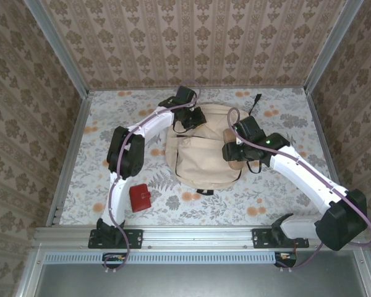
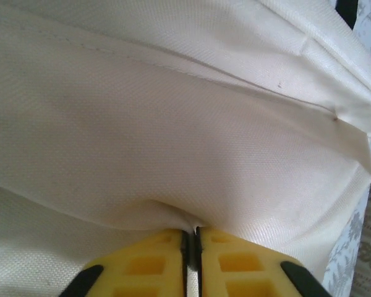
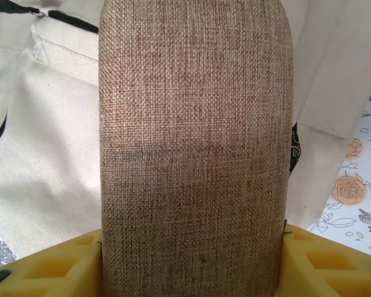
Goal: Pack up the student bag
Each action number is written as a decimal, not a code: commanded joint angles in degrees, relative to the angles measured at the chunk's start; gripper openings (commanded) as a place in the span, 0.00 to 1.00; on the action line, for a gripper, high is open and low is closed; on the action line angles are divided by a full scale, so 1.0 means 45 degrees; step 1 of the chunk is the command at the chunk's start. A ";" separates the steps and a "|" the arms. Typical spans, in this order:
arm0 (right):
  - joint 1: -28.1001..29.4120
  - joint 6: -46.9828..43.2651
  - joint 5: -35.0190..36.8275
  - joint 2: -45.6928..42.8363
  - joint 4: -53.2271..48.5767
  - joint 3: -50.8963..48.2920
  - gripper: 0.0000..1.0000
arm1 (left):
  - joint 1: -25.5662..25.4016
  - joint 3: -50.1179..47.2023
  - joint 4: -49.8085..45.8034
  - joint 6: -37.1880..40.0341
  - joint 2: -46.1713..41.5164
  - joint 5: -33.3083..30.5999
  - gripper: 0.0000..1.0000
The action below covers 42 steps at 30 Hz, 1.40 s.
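The student bag (image 1: 195, 159), a large cream fabric backpack, lies in the middle of the table. My left gripper (image 1: 193, 119) is at the bag's far end. In the left wrist view its yellow fingers (image 2: 154, 260) are shut, pinching a fold of the bag's cream cloth (image 2: 173, 124). My right gripper (image 1: 235, 153) is at the bag's right side, shut on a brown woven case (image 3: 195, 124). The case stands between the yellow fingers (image 3: 55, 266) and hides much of the bag (image 3: 43, 154) behind it.
A red wallet (image 1: 139, 198) lies on the floral tablecloth near the left arm's base. A black strap end (image 1: 258, 99) sticks out at the far right of the bag. Patterned walls close in the table on three sides.
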 commanded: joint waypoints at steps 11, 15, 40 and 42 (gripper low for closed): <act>0.0235 -0.1458 -0.1078 0.0864 -0.0536 0.0141 0.54 | 0.0138 -0.1574 0.1373 0.0608 -0.3335 0.0501 0.00; 0.0745 -0.1869 -0.1158 0.1159 -0.0560 0.0084 0.54 | 0.0177 -0.1815 0.1539 0.0588 -0.3785 0.0655 0.00; 0.1242 -0.2550 0.1933 0.5192 0.0825 0.3074 0.54 | 0.0865 -0.1884 0.1327 0.0245 -0.3047 0.1294 0.00; 0.1269 -0.2641 0.1718 0.5668 0.1151 0.3590 0.54 | 0.0994 -0.1797 0.1327 0.0126 -0.2826 0.1412 0.00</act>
